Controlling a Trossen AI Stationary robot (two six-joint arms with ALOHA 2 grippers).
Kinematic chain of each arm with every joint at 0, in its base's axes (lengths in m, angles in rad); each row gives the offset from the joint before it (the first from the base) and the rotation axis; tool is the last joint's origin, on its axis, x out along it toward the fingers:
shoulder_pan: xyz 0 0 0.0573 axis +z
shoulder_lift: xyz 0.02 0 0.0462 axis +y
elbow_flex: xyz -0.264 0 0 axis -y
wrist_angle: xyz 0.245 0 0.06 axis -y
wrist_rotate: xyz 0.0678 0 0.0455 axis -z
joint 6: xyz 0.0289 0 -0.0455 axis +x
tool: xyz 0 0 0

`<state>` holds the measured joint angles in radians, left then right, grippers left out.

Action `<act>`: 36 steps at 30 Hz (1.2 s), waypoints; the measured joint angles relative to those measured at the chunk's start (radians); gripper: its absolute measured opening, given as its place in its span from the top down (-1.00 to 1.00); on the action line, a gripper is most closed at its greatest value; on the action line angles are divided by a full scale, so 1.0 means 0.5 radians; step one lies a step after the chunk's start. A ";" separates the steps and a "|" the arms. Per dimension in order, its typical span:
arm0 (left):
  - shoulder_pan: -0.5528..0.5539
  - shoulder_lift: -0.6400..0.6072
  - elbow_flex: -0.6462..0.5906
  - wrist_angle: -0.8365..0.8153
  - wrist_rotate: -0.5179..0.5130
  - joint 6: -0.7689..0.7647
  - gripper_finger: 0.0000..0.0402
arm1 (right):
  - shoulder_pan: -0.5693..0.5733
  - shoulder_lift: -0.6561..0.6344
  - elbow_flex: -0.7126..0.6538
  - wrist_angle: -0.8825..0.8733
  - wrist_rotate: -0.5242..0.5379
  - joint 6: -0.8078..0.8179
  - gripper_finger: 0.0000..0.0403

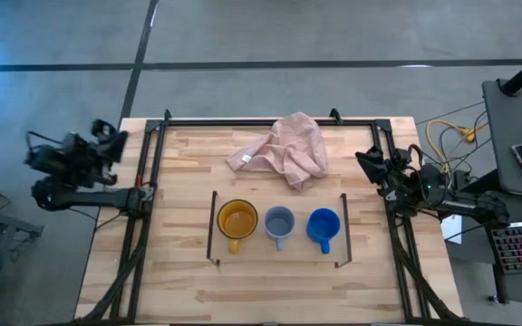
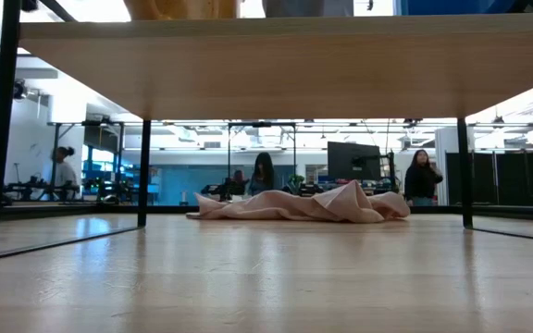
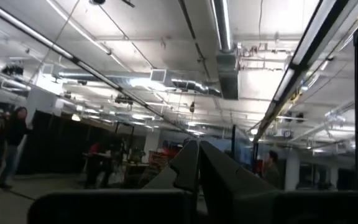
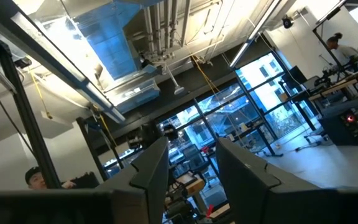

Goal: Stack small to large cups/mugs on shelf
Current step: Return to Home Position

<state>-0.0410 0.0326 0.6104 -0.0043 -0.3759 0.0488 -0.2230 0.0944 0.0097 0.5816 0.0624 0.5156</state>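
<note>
On shelf [image 1: 279, 201] | yellow mug [image 1: 236, 218] | grey mug [image 1: 279, 222] | blue mug [image 1: 323, 225] | upright row

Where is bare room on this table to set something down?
Bare light wooden tabletop in front of the low wooden shelf, and either side of it. Crowded: the shelf, filled by a yellow-orange mug, grey mug and blue mug, and the crumpled pink cloth behind. Left gripper, right gripper: at the table's sides.

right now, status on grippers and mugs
Left gripper shut, right gripper open, both out wide, empty. Yellow mug, grey mug, blue mug side by side on shelf. Pink cloth behind shelf.
</note>
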 joint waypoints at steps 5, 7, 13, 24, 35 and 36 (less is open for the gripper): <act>0.001 0.000 -0.338 0.323 0.000 -0.113 1.00 | 0.000 0.000 0.000 0.000 0.000 -0.001 0.37; 0.001 -0.001 -0.484 0.528 0.001 -0.119 1.00 | 0.000 0.000 0.000 0.000 -0.001 -0.002 0.36; 0.001 -0.002 -0.899 1.152 0.001 -0.134 1.00 | -0.001 0.000 0.000 0.000 0.000 -0.005 0.33; 0.001 0.000 -1.156 1.407 0.000 -0.203 1.00 | -0.001 0.000 0.000 0.000 -0.001 -0.005 0.37; 0.001 0.003 -1.204 1.369 -0.097 -0.295 1.00 | 0.000 0.000 0.000 -0.002 -0.033 -0.123 0.34; 0.001 0.003 -1.204 1.369 -0.105 -0.296 1.00 | 0.001 0.000 0.000 -0.002 -0.037 -0.120 0.34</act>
<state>-0.0406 0.0342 0.0086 0.6803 -0.4286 -0.0994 -0.2227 0.0944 0.0097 0.5808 0.0441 0.4556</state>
